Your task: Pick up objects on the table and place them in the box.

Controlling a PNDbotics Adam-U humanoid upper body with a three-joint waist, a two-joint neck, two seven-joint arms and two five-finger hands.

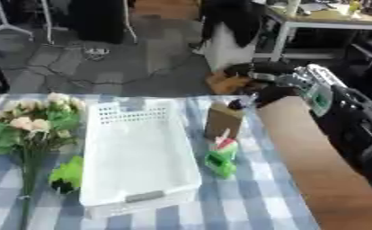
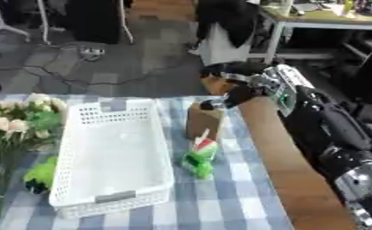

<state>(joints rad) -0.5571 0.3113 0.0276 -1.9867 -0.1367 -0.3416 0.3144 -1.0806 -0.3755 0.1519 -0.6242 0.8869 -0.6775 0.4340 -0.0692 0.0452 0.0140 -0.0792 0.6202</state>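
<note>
A white slotted basket (image 1: 138,188) stands in the middle of the checked table. Just right of it a brown carton (image 1: 223,120) stands upright. In front of the carton lies a green, red and white toy (image 1: 223,157). My right hand (image 1: 260,78) comes in from the right and hangs above and behind the carton. Its fingers reach out to the left and one dark fingertip (image 1: 238,105) sits at the carton's top right corner; nothing is held. My left hand shows in no view.
A bunch of pale flowers (image 1: 32,123) with long stems lies left of the basket, with a green leafy thing (image 1: 67,174) by the basket's lower left. A bare wooden strip (image 1: 315,179) runs along the table's right side under my forearm.
</note>
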